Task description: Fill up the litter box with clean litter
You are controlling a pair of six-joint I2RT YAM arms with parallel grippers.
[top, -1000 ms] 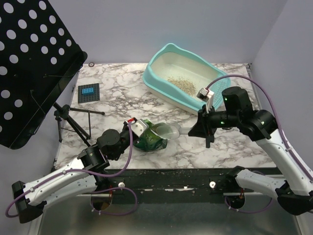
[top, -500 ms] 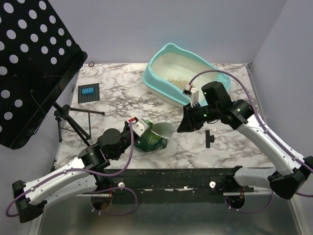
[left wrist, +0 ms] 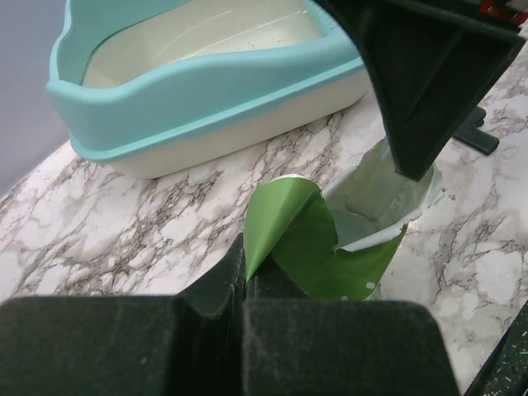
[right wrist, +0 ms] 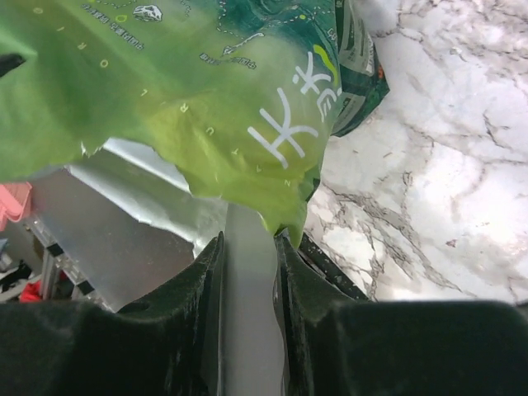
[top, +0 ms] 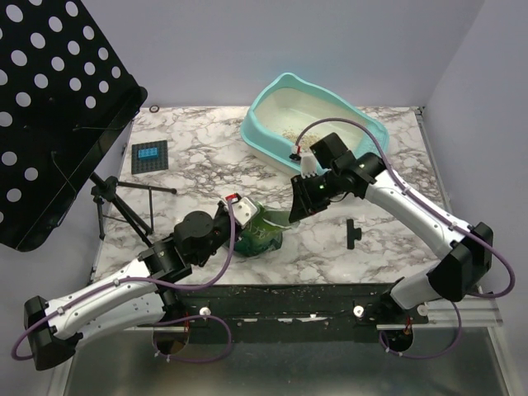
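The turquoise litter box [top: 363, 125] stands at the back of the table, and its rim [left wrist: 206, 103] fills the top of the left wrist view. A thin patch of clean litter [top: 286, 130] lies on its cream floor. A crinkly green bag [top: 262, 233] stands near the table's front, mouth open up and toward my right gripper. My left gripper [top: 241, 208] is shut on the bag's folded edge [left wrist: 285, 214]. Over the bag's mouth, my right gripper [top: 295, 208] is shut on the clear scoop's handle [right wrist: 247, 280]. The scoop's bowl is hidden inside the bag [right wrist: 206, 91].
A small black part [top: 353, 233] lies on the marble right of the bag. A black perforated stand [top: 49, 107] on a tripod [top: 124, 208] fills the left side. A dark tile with a blue patch [top: 149, 155] lies beside it.
My right arm has swung left from beside the litter box to the bag, bringing the scoop into the bag's mouth. The left gripper has shifted slightly right, still gripping the bag.
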